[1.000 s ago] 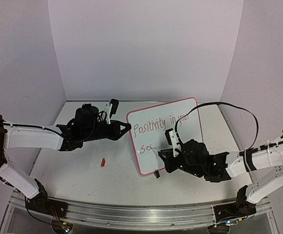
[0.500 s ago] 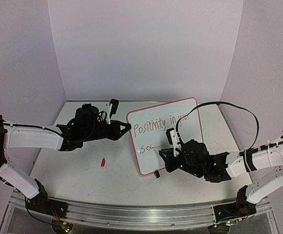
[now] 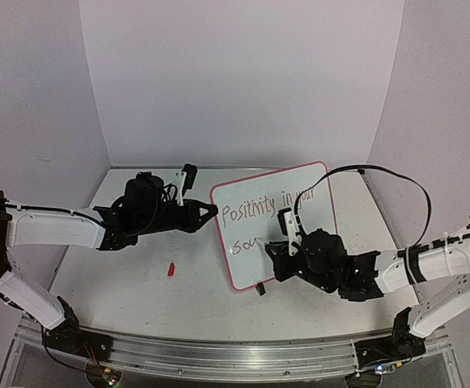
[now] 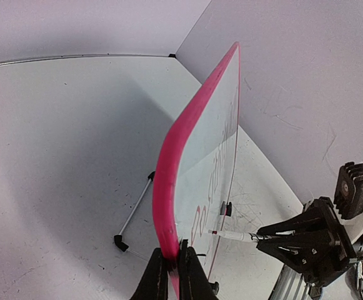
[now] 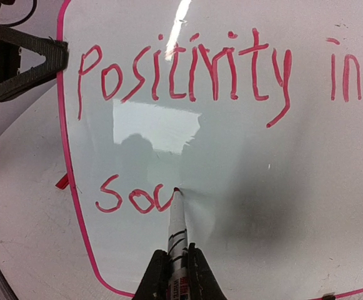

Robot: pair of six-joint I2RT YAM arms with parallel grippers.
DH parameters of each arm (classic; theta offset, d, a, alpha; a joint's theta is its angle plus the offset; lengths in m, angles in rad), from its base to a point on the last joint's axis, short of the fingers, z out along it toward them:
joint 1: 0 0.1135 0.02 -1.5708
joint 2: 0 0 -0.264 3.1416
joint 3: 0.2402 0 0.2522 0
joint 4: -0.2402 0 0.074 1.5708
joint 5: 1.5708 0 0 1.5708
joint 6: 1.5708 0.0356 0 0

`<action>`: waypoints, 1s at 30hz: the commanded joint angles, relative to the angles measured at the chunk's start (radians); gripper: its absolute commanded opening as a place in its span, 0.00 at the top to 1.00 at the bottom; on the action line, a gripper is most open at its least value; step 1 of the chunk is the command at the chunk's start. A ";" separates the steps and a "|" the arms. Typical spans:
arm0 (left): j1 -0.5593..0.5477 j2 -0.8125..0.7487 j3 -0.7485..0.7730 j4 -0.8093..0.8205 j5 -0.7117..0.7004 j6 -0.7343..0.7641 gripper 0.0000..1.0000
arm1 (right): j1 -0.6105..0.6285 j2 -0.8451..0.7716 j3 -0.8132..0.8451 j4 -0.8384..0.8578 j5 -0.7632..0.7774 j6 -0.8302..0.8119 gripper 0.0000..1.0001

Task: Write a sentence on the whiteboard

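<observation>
– At the near right of the bench (image 3: 121, 283), what does your right pincer (image 5: 178, 262) have?

– It is pressed together on a white marker (image 5: 177, 225), pinching the barrel. The marker's red tip touches the whiteboard (image 5: 243, 156) at the end of the lower line.

– And the sentence (image 5: 212, 72)?

– It is in thin red letters on the white face, just ahead of your right pincer. The upper line reads "Positivity in", and the word after it runs off the right edge of the right wrist view. The lower line shows "So" and one unfinished stroke, with the tip on it.

– What can't you make out?

– From above, your right pincer covers the lower right part of the board. From the left wrist, the board is seen nearly edge-on, so the lettering is too squeezed to read.

– Anything loose on the bench?

– A small red cap (image 3: 171, 269) lies left of the board, well apart from both pincers.

– How does the board stand?

– It stands tilted on a thin metal leg (image 4: 134, 212) behind it, with a black clip foot (image 3: 260, 288) at the near edge.

– And your left pincer (image 4: 172, 262), farther back?

– It is pressed together on the board's pink frame at the left edge, one finger on each side. It stays clear of the lettering.
</observation>
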 commanded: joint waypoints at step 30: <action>0.001 0.006 0.026 -0.043 -0.040 0.046 1.00 | -0.002 -0.030 -0.040 -0.038 -0.020 0.029 1.00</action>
